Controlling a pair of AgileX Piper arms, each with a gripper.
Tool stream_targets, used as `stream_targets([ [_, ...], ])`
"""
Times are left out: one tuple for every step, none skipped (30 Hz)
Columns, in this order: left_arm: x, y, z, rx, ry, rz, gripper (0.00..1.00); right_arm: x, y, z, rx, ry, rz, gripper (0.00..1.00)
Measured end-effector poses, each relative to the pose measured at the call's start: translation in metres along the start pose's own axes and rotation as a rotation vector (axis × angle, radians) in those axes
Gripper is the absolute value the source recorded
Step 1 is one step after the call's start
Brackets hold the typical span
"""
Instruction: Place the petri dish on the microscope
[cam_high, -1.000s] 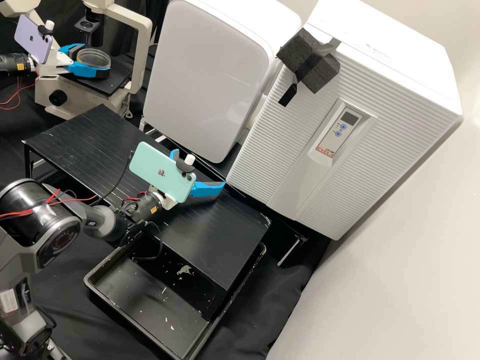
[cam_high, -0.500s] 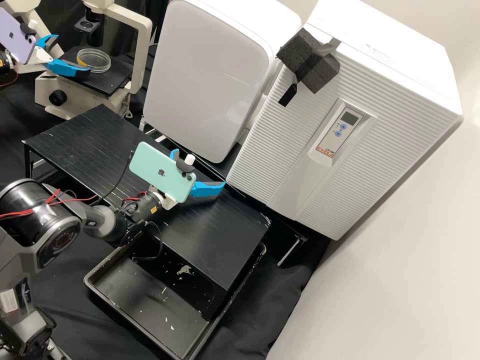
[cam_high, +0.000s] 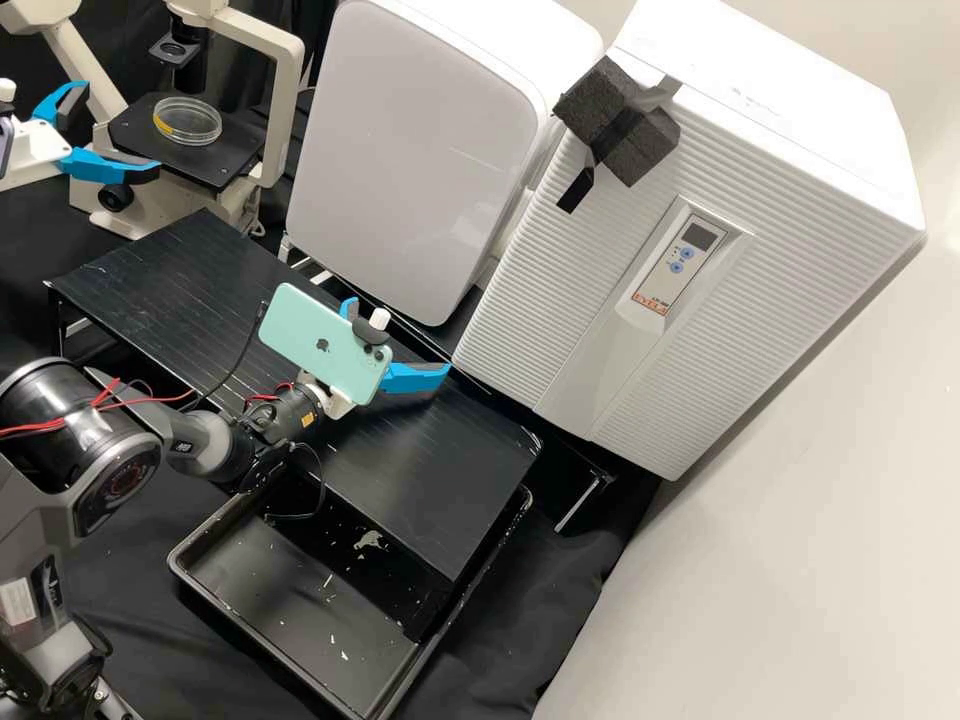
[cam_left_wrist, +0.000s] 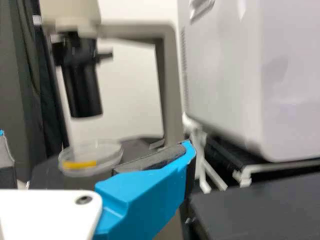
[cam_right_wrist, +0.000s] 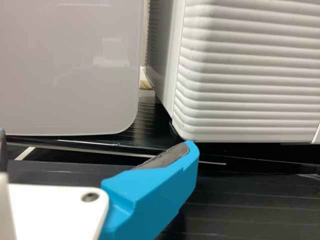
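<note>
At the left side of the high view, we see the left end effector (cam_high: 121, 131), wide apart and with nothing between its fingers. Just beside it, we find the clear petri dish (cam_high: 190, 126), which is lying flat on the black stage (cam_high: 225, 168) of the microscope (cam_high: 286, 110). Further to the right, the right end effector (cam_high: 399, 338) is also wide and empty, above the black stand (cam_high: 440, 480). Then we see the white ribbed cabinet (cam_high: 540, 300).

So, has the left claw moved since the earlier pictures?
Yes: in the high view, the left claw has moved away from the microscope stage, toward the picture's left edge.
</note>
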Motion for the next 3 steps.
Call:
stream_targets([
  [-0.0028,-0.0006,0.0009,0.001,-0.006,0.012,1.00,0.0000,0.0000,0.0000,0.000,0.000,0.000,1.00],
  [-0.0046,-0.0005,0.0016,0.002,-0.011,0.026,1.00,0.0000,0.0000,0.0000,0.000,0.000,0.000,1.00],
  [-0.0062,0.0000,0.0026,0.000,-0.016,0.040,1.00,0.0000,0.0000,0.0000,0.000,0.000,0.000,1.00],
])
